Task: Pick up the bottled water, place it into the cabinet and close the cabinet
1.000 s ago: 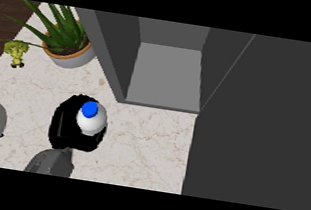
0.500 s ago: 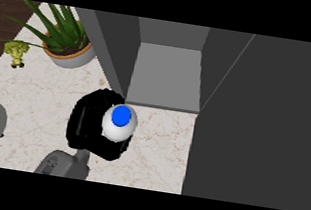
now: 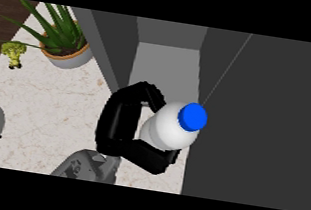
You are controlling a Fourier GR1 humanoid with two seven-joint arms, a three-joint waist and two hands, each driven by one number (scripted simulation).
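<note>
Marble counter, robot hand curled round bottled water, beside cabinet

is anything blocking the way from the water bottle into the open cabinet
Nothing visible stands in the way. The left hand holds the bottled water right at the mouth of the cabinet, whose visible floor is bare. The open door stands just right of the bottle.

A potted plant stands beside a small yellow-green piece of broccoli on the counter.
</note>
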